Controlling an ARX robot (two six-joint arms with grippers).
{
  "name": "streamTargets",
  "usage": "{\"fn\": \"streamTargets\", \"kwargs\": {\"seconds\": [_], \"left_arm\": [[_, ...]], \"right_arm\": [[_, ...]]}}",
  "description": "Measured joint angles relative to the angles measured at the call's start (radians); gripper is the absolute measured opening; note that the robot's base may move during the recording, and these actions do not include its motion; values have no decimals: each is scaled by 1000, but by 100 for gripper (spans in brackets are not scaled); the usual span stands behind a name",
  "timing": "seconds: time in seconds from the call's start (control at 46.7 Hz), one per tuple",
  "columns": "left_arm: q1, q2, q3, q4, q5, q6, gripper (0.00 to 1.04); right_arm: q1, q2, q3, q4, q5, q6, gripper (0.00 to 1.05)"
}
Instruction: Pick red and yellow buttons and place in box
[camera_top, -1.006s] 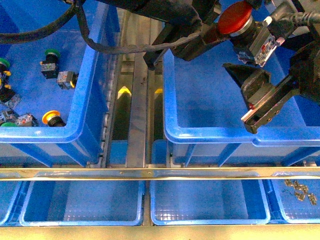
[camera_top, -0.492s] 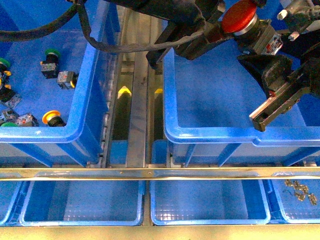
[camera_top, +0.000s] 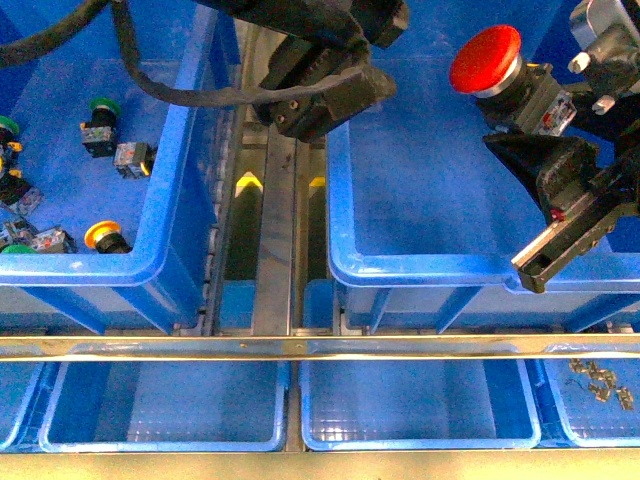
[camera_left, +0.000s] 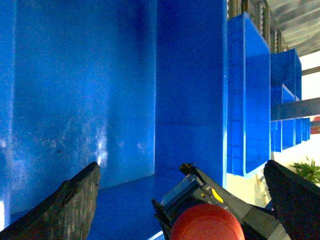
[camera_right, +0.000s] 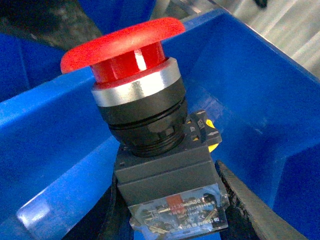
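The red button (camera_top: 485, 58) hangs over the box (camera_top: 420, 268), its body pinched between the fingers of our right gripper (camera_top: 545, 108). Our left gripper (camera_left: 181, 167) faces the box's inner wall, fingers spread wide and holding nothing. The yellow button (camera_top: 100, 235) lies in the neighbouring crate (camera_top: 150, 262) near green switches (camera_top: 103, 105). The picture's edge cuts that crate off.

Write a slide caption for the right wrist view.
Right gripper holds the red mushroom button by its base over the blue box.
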Motion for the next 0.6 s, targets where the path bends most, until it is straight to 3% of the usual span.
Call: {"fn": "streamTargets", "kwargs": {"seconds": [0.407, 0.599], "left_arm": [[176, -283, -289, -27, -23, 206, 97], [264, -480, -454, -33, -106, 381, 97]], "right_arm": [[-89, -66, -45, -59, -5, 3, 35], [-122, -153, -46, -140, 1, 37, 35]]}}
